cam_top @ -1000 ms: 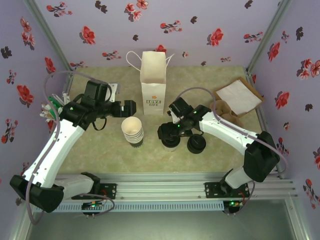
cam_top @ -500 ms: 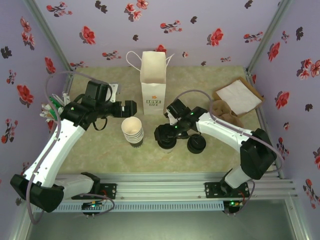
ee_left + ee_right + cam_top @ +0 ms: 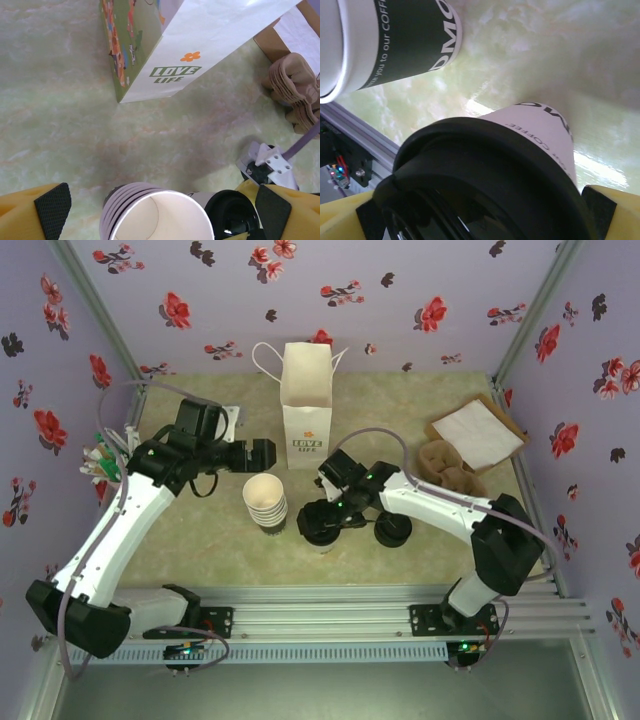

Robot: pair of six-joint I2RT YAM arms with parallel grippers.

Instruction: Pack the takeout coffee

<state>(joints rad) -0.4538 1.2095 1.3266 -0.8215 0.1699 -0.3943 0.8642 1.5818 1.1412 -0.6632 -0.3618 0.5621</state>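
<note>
The takeout coffee point(image 3: 319, 543), a pale cup with a black lid point(image 3: 485, 175), stands on the table right of the lidless cup stack point(image 3: 266, 498). My right gripper point(image 3: 320, 523) is low over it, open. In the right wrist view the lid fills the gap between the two pads point(image 3: 367, 220). My left gripper point(image 3: 265, 452) hangs open above the cup stack point(image 3: 150, 215), just left of the white paper bag point(image 3: 306, 410). The bag point(image 3: 210, 45) stands upright with its top open. The lidded coffee point(image 3: 232, 215) also shows at the lower right of the left wrist view.
Loose black lids point(image 3: 392, 530) lie just right of the coffee. Brown pulp carriers point(image 3: 450, 465) and a cardboard sheet with white paper point(image 3: 478, 430) sit at the back right. A holder of stirrers point(image 3: 100, 458) stands at the left wall. The arm rail point(image 3: 320, 620) runs along the near edge.
My right gripper has slid left toward the cup stack, and the lidded coffee under it has shifted left with it. The left gripper has barely moved.
</note>
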